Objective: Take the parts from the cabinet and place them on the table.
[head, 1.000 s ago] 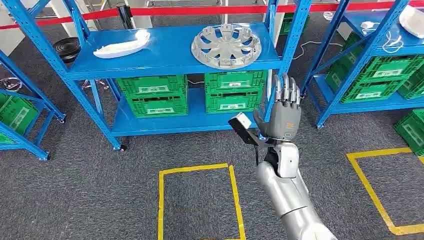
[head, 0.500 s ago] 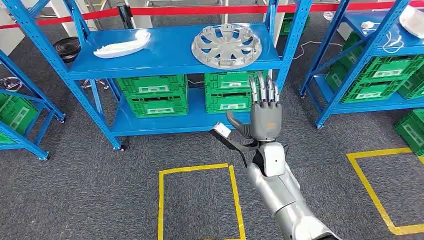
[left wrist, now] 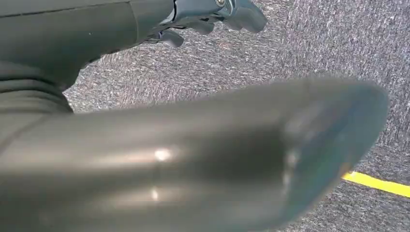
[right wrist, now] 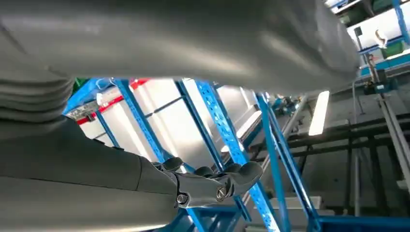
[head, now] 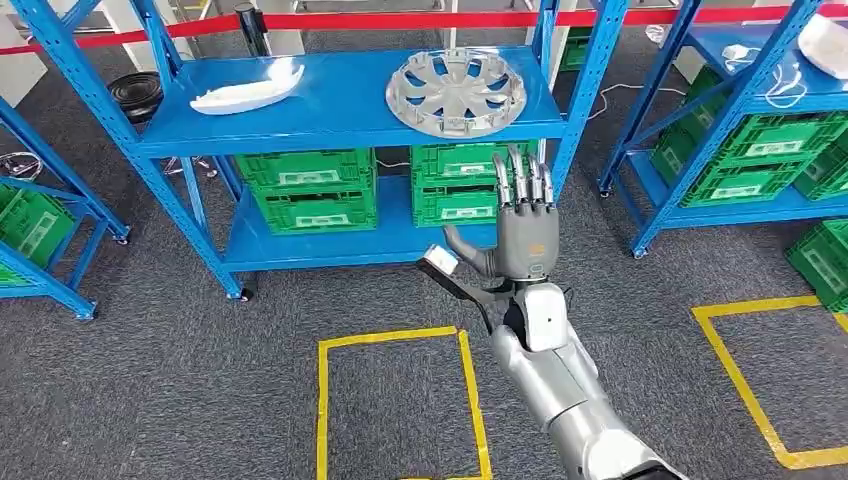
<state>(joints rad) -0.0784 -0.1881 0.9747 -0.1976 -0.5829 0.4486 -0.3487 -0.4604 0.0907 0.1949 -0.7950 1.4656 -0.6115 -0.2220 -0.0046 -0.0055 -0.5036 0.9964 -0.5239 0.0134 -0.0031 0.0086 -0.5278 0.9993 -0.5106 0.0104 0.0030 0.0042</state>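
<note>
Head view puts our right hand (head: 525,240) raised in front of the blue steel cabinet (head: 340,110), palm turned away from us, its fingers (head: 520,180) straight and spread with the thumb out to the side, holding nothing. A second ago that hand stood further to the right, in front of the cabinet's blue upright; it has since swung left and now sits before the green plastic crates (head: 455,185) on the lower shelf, below the front edge of the top shelf. Between half a second ago and now the shift is slight, so we judge the arm is settling into line for a reach.

The parts have not moved in that time. The round silver spoked wheel cover (head: 462,90) lies flat on the top shelf, above and just left of our fingertips, well apart from the hand. The long white moulded plastic part (head: 247,92) lies at the shelf's left end, far from the hand. Nothing has been lifted yet, so the task is at its start, and the wheel cover looks the likelier first target.

Our left hand (left wrist: 212,14) hangs over the grey carpet; we cannot tell how its fingers are set. No worktop is visible from here.
</note>
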